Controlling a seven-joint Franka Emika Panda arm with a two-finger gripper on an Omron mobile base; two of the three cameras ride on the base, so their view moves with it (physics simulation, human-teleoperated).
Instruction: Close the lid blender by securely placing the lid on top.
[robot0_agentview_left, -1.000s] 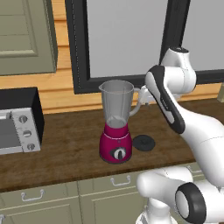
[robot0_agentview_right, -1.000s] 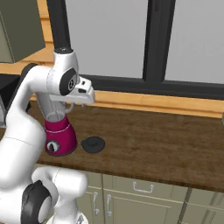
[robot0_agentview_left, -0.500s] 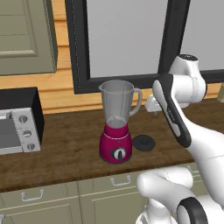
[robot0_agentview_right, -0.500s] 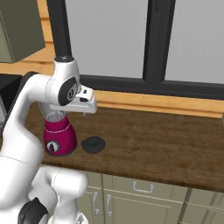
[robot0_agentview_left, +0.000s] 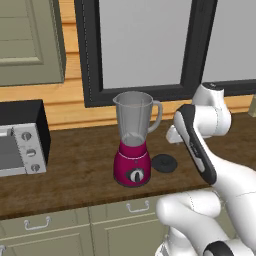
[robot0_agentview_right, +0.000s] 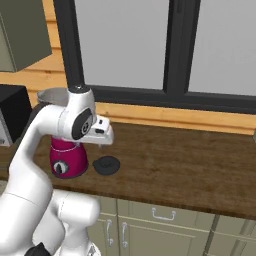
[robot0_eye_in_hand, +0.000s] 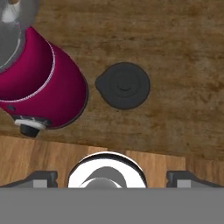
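Pics are all evenly lit, flat render look, no strong light source tbh. Window panes (robot0_agentview_left: 142, 40) are a plain pale grey, no glare. Counter (robot0_agentview_left: 75, 170) has barely any shadows, just a soft dark ring under the blender (robot0_eye_in_hand: 41, 83) and a faint one round the lid (robot0_eye_in_hand: 124, 85) in the hand view. Slight sheen on the jar (robot0_agentview_left: 134, 117). Everything's a bit soft and low-res, edges jaggy, no motion blur, no warping at the corners.
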